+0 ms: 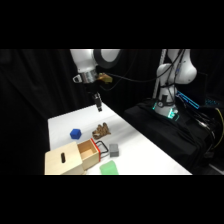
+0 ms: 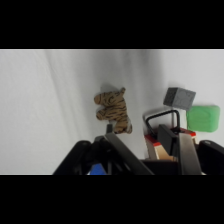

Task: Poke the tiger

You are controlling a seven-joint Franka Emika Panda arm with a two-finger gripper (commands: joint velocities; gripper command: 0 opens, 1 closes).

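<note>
The tiger (image 1: 101, 131) is a small brown-and-tan striped toy lying on the white table (image 1: 145, 145), right of the blue block (image 1: 75, 133). My gripper (image 1: 98, 105) hangs above the table, a little behind and above the tiger, not touching it. Its fingers are open, with nothing between them. In the wrist view the tiger (image 2: 114, 111) lies on its side just beyond the open gripper (image 2: 109, 131), whose black linkage fills the bottom edge.
A wooden box (image 1: 67, 160) with an open drawer (image 1: 90, 151) and a black handle (image 2: 162, 119) stands at the table's front. A small grey cube (image 1: 114, 149) (image 2: 179, 97) and a green piece (image 1: 109, 169) (image 2: 204, 118) lie near it. The arm's base (image 1: 172, 80) stands at the upper right.
</note>
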